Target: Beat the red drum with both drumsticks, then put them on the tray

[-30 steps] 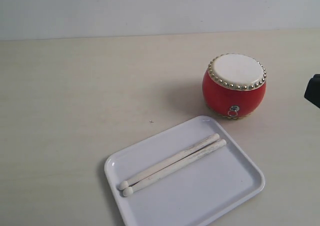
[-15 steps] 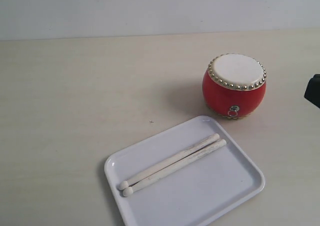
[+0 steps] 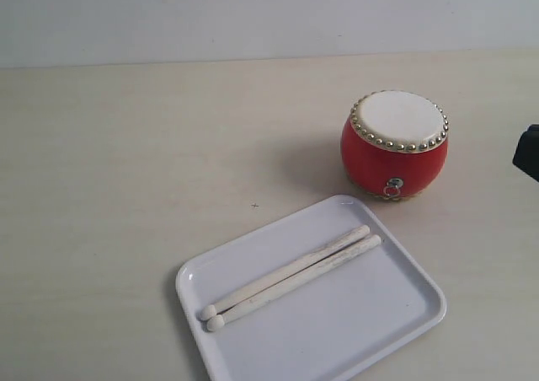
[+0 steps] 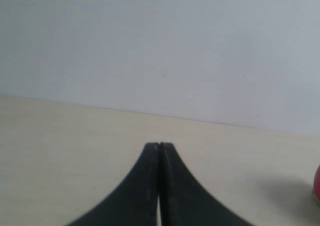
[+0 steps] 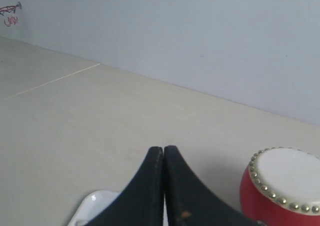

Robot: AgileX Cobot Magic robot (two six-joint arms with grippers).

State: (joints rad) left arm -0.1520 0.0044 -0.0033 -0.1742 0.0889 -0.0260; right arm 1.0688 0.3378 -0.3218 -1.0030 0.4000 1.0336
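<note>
The red drum [image 3: 394, 145] with its cream skin stands upright on the table at the right, just behind the white tray [image 3: 370, 330]. Both drumsticks [image 3: 290, 276] lie side by side on the tray, slanting, rounded tips toward the tray's near left corner. My right gripper [image 5: 163, 148] is shut and empty; the red drum [image 5: 280, 191] and a corner of the tray [image 5: 95, 203] show beside it. A black piece of the right arm [image 3: 528, 152] pokes in at the exterior view's right edge. My left gripper [image 4: 159, 145] is shut and empty over bare table, with a sliver of the drum [image 4: 317, 183] at the frame's edge.
The pale wooden table [image 3: 126, 170] stretches left of the tray and drum. A light wall [image 3: 253, 18] rises behind the table's far edge.
</note>
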